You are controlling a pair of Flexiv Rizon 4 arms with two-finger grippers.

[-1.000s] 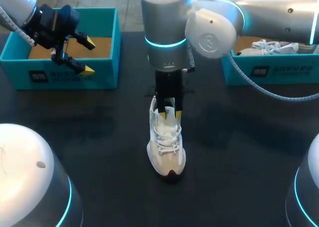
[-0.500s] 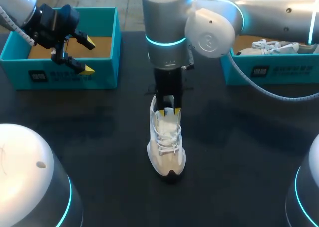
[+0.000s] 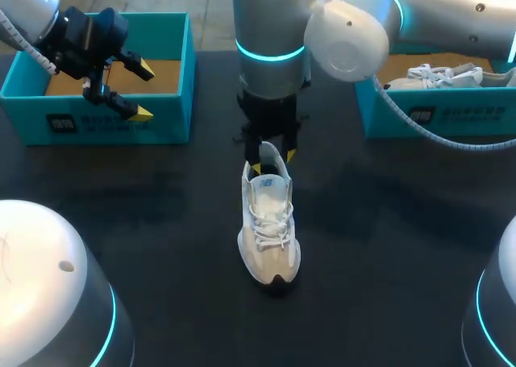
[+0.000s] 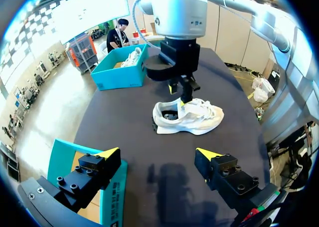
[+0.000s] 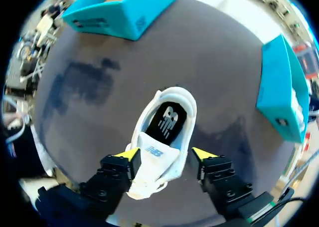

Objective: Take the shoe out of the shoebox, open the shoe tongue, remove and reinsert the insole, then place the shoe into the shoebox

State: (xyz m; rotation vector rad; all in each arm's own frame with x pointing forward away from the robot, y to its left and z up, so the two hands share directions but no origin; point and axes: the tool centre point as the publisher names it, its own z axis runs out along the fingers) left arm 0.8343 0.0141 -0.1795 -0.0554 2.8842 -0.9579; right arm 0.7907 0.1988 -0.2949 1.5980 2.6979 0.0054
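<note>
Shoe (image 3: 270,230), white with a dark toe tip, stands upright on the black table (image 3: 161,214) near the middle, well apart from both boxes. Its toe points to the near edge and its heel to the far edge. The laces are done up over the front part. Inside the opening the dark insole (image 5: 168,119) lies flat, and the white tongue (image 5: 153,152) stands before it, on the toe side. Just above the heel opening hangs the right gripper (image 3: 272,161), pointing straight down. Its fingers are spread and grasp nothing, and in its own wrist view the yellow tips stand one on each side of the shoe; I cannot tell whether a tip touches the rim. Farther back, at the far left, is the teal left shoebox (image 3: 173,125), which shows its brown bottom. The left gripper (image 3: 141,90) hovers over this box's front wall, its fingers wide apart and holding nothing. At the far right, the right shoebox (image 3: 435,118) contains a second white shoe (image 3: 439,75).
</note>
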